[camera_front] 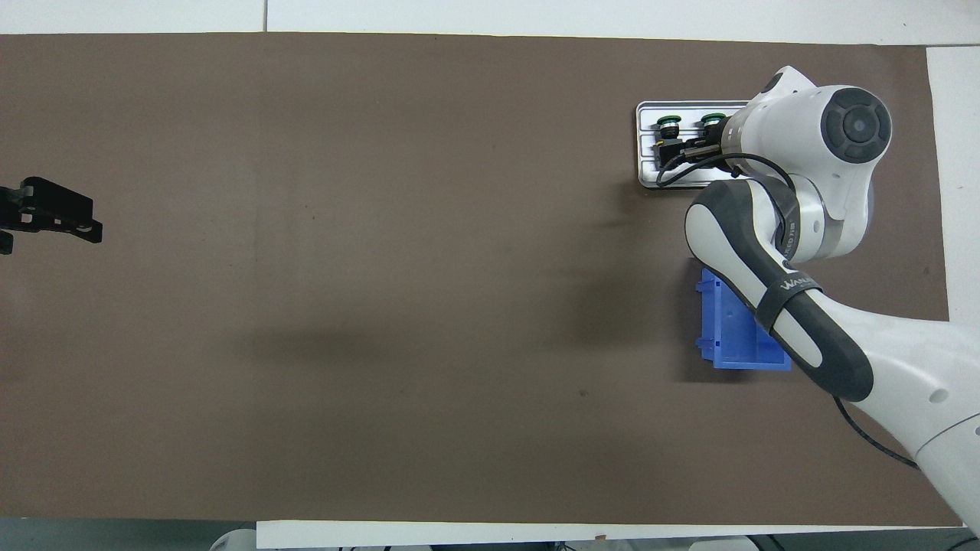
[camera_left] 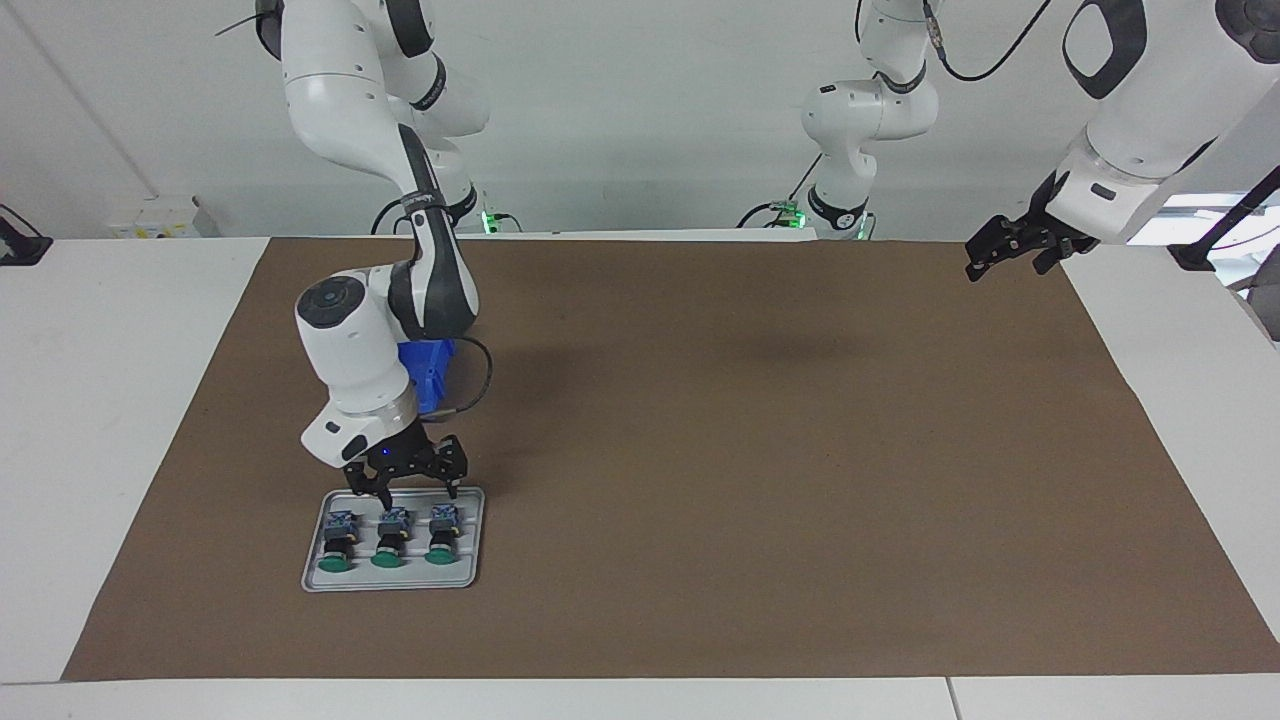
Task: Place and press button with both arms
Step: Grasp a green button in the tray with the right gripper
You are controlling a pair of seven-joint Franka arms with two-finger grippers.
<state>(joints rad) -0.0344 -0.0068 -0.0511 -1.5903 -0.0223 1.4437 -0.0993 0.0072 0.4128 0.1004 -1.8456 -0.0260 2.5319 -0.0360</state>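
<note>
Three buttons lie side by side in a grey tray (camera_left: 473, 578) toward the right arm's end of the table, green caps pointing away from the robots. The middle button (camera_left: 390, 540) has one neighbour (camera_left: 338, 545) and another (camera_left: 441, 537) beside it. My right gripper (camera_left: 418, 491) hangs open low over the tray's edge nearer the robots, above the buttons' blue-grey ends, holding nothing. From overhead the right gripper (camera_front: 681, 149) and its wrist cover part of the tray (camera_front: 647, 157), and two green caps (camera_front: 668, 122) show. My left gripper (camera_left: 1005, 252) waits open and raised at the left arm's end of the table.
A blue bin (camera_left: 428, 375) stands nearer to the robots than the tray, partly hidden by the right arm; from overhead the blue bin (camera_front: 735, 329) shows under the forearm. A brown mat (camera_left: 760, 450) covers the table.
</note>
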